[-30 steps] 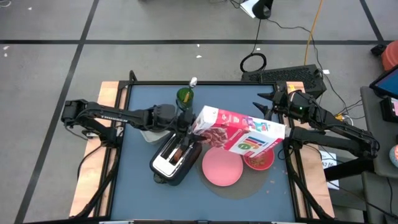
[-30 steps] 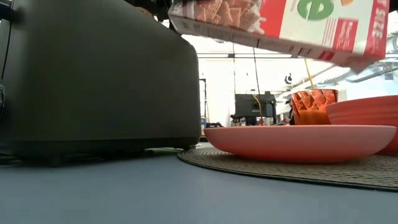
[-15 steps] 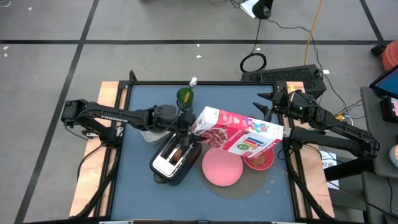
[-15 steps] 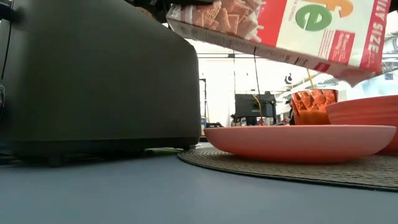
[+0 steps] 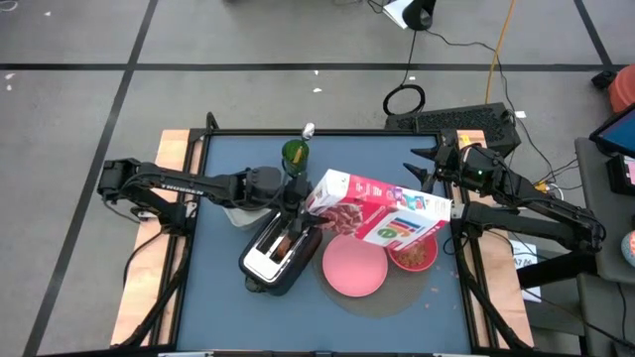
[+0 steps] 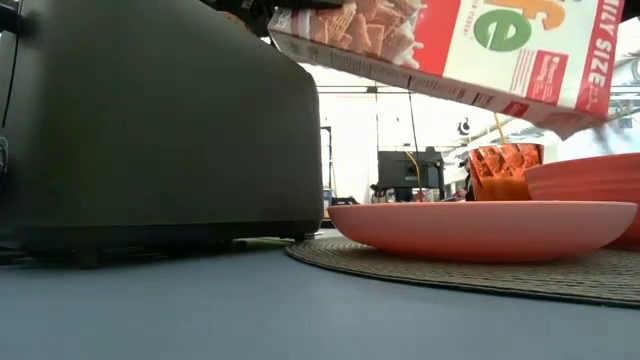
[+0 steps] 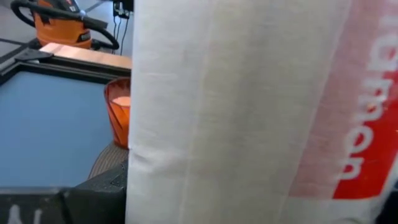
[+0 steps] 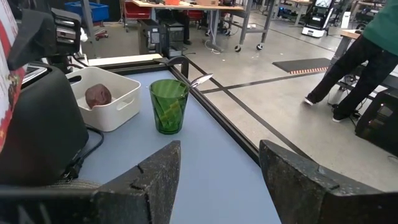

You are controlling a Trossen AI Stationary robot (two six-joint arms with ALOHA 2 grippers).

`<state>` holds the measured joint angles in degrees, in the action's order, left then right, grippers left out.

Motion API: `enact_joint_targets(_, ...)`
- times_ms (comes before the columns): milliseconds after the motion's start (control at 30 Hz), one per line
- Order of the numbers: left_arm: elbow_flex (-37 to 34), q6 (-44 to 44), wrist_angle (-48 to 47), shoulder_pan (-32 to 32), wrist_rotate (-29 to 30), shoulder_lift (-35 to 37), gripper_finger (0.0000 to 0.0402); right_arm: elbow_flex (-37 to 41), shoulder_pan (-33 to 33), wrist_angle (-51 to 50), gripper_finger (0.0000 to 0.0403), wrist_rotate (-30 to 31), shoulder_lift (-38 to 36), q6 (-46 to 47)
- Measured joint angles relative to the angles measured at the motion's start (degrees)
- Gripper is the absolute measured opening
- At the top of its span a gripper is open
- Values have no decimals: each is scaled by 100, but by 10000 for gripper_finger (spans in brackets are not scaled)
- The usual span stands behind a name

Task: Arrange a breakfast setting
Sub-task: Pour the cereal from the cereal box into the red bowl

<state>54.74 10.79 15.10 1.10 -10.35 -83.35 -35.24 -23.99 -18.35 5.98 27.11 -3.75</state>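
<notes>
One cereal box (image 5: pixel 382 212), long axis tilted, mouth end over bowl (image 5: pixel 415 256).

The left arm stretches from the worktop's left edge toward the middle, its left pincer (image 5: pixel 303 206) clamped on a tilted carton it holds up in the air. The right arm lies folded along the right edge near the far corner, its right pincer (image 5: pixel 421 165) empty with fingers (image 8: pixel 155 180) spread apart.
</notes>
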Motion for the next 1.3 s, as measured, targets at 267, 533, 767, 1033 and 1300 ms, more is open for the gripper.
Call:
enact_joint_targets(267,0,-17,11,-1,0,0,271,0,-2,0,210,0,2,0)
enact_joint_targets(533,0,-54,16,-1,-1,3,271,0,-1,2,210,-1,-12,0)
enact_joint_targets(767,2,-57,-29,4,-1,148,271,0,0,-1,210,-2,-168,2)
enact_joint_targets(1033,7,-52,34,11,-2,189,271,-2,-2,-440,210,-4,-458,260)
enact_joint_targets(1300,7,-50,210,11,-2,199,271,-2,-1,-754,210,-4,-536,262)
